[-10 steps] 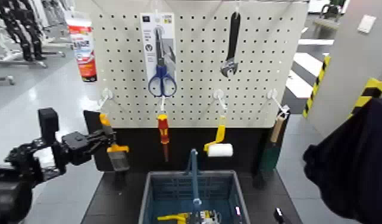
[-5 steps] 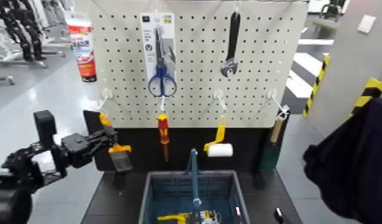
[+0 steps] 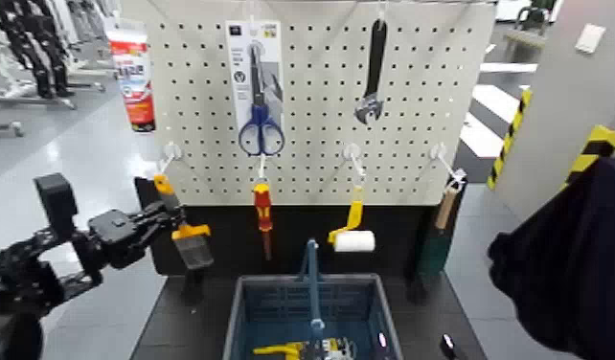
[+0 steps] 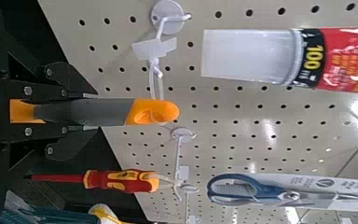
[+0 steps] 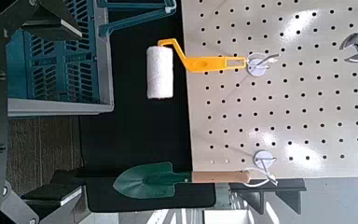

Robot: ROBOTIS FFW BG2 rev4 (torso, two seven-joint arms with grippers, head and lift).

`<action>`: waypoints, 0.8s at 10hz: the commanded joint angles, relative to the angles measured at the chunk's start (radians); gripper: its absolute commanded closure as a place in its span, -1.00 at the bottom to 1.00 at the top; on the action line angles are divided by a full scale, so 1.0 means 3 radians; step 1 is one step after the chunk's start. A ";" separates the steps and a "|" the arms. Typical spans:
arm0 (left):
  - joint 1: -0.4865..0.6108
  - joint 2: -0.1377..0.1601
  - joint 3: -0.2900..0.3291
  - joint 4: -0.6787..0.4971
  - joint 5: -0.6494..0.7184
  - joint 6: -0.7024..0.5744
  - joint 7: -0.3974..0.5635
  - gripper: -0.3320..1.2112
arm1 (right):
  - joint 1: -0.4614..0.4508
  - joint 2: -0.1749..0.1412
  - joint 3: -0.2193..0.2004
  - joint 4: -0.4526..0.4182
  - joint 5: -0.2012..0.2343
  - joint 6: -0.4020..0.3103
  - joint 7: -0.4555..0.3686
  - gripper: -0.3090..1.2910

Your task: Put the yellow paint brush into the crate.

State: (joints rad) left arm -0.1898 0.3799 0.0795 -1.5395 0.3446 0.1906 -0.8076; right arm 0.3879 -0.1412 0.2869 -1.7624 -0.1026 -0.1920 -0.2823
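- My L gripper (image 3: pixel 179 218), black metal, is at the far L of the scene, in front of the pegboard's lower L corner; fingers closed on the slim grey handle of the flat paint brush w/ orange-yellow tip, yellow ferrule band & wide grey bristles (image 3: pixel 193 251).
- Brush is upright but tilted, bristles down, tip up by the white hook (image 3: pixel 170 155); can't tell if the two touch.
- Grey-blue plastic crate w/ lattice sides & upright blue handle (image 3: pixel 237 311) is at near centre, R of the brush & well apart from it; a yellow-and-silver item (image 3: pixel 302 348) lies inside.
- My R gripper (image 5: pixel 79 112) is at near R, by the crate; fingers wide, nothing between them.
- Pale perforated pegboard (image 3: pixel 316 105) stands at the far side. Upper row, L to R: white-and-red tube (image 3: pixel 131 81), blue-handled scissors on a card (image 3: pixel 261 129), black-handled metal wrench (image 3: pixel 371 81).
- Lower row, R of the brush: red-and-yellow screwdriver (image 3: pixel 262 206), yellow-handled white paint roller (image 3: pixel 354 240), then green trowel w/ wooden handle (image 3: pixel 436 247) at far R.
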 commanded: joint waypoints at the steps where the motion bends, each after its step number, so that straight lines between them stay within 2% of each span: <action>1: 0.0081 -0.0049 0.0042 -0.0288 0.0022 0.0106 0.0028 0.98 | 0.0001 0.0000 0.0000 0.0000 0.0000 0.0001 0.0000 -0.44; 8: 0.0290 -0.0116 -0.0040 -0.0836 0.0462 0.0500 0.0227 0.98 | 0.0006 0.0015 -0.0005 0.0005 -0.0006 -0.0015 0.0000 -0.44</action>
State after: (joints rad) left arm -0.1090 0.3465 0.0686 -1.7783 0.4714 0.3300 -0.7409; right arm 0.3897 -0.1367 0.2855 -1.7613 -0.1034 -0.1949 -0.2826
